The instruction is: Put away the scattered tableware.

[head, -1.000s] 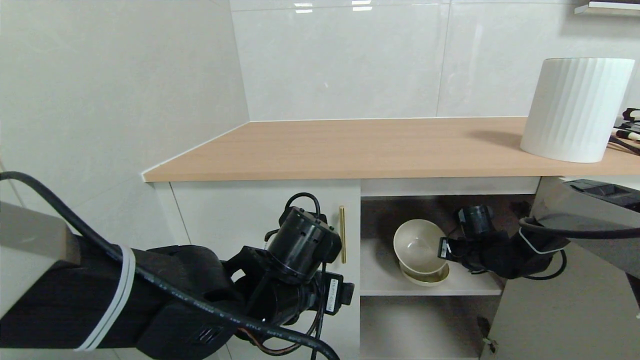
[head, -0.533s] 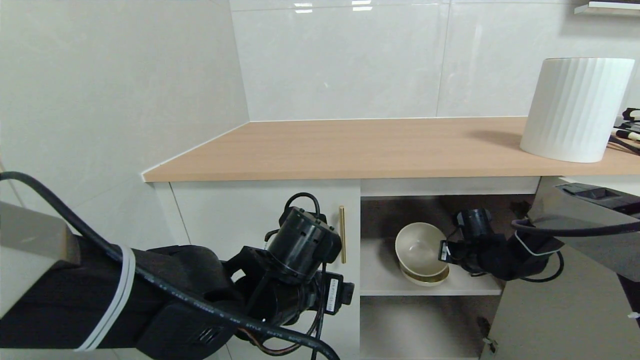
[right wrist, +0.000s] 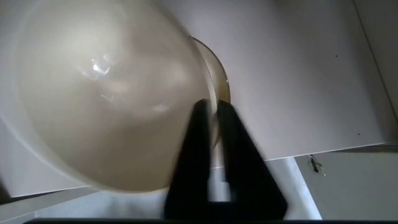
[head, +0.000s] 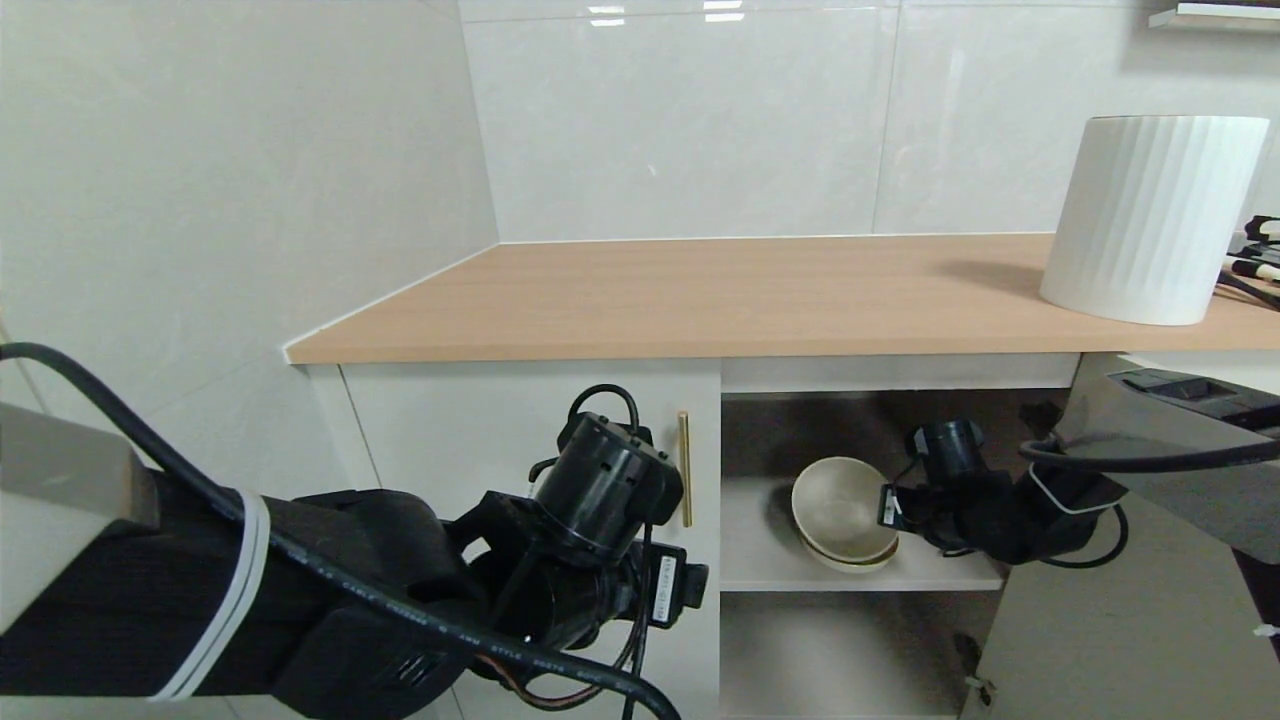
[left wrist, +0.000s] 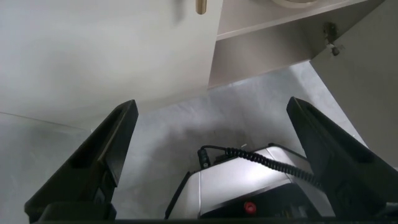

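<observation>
A cream bowl [head: 838,503] is pinched at its rim by my right gripper [head: 886,506], which is shut on it inside the open cabinet. The bowl rests nested, slightly tilted, in a second cream bowl [head: 858,561] on the cabinet shelf [head: 758,560]. In the right wrist view the held bowl [right wrist: 93,93] sits between the dark fingers [right wrist: 198,134], with the lower bowl's rim [right wrist: 221,79] just behind. My left gripper [left wrist: 214,155] hangs open and holds nothing, low in front of the closed left cabinet door, pointing at the floor.
A tall white ribbed container [head: 1150,215] stands on the wooden counter [head: 700,300] at the right, with utensils [head: 1256,264] beside it. The left door [head: 520,430] has a gold handle [head: 685,468]. The open right door [head: 1120,630] stands beside my right arm.
The held bowl has tipped somewhat lower toward the lower bowl but is still tilted. My right gripper moved slightly down with it. The left arm has not moved.
</observation>
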You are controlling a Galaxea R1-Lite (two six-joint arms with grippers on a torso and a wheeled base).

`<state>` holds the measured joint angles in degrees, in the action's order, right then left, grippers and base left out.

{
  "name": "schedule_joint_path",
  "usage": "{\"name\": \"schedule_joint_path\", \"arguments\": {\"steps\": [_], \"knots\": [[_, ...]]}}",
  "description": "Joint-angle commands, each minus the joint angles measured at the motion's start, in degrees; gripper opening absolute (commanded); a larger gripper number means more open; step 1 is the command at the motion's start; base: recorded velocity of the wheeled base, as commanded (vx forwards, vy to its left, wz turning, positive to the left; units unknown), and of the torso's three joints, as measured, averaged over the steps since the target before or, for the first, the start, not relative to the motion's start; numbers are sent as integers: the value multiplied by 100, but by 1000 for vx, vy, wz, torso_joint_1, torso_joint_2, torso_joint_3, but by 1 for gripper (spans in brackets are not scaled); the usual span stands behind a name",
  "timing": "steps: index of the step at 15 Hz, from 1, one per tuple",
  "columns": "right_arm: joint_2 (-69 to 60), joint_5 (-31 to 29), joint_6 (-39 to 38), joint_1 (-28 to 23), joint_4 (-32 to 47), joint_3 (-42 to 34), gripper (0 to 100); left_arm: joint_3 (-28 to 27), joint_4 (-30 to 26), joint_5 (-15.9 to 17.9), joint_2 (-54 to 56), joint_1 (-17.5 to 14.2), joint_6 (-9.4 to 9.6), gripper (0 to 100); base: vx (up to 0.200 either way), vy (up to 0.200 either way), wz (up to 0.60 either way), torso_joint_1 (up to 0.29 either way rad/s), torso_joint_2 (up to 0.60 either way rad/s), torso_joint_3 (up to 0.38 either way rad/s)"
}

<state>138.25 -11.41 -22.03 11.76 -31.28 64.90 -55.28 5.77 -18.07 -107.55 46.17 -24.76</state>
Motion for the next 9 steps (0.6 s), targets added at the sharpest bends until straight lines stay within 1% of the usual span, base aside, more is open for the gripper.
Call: {"name": "schedule_joint_path", "arguments": {"steps": [1,4,8,9], "knots": [[0,-2,-3,1,-1,-13,100,-9,3,-4,41,-2,-38,100,0,0,0,0,0,0],[-27,7,-3,1,-1,-13,100,-17,12,5,155,-90,-55,100,0,0,0,0,0,0],[-413,25,-3,54,-1,-312,100,-61,65,58,656,-468,-38,100,0,0,0,0,0,0],[-835,78,-3,133,26,-566,100,-44,74,119,955,-644,-11,100,0,0,0,0,0,0]]}}
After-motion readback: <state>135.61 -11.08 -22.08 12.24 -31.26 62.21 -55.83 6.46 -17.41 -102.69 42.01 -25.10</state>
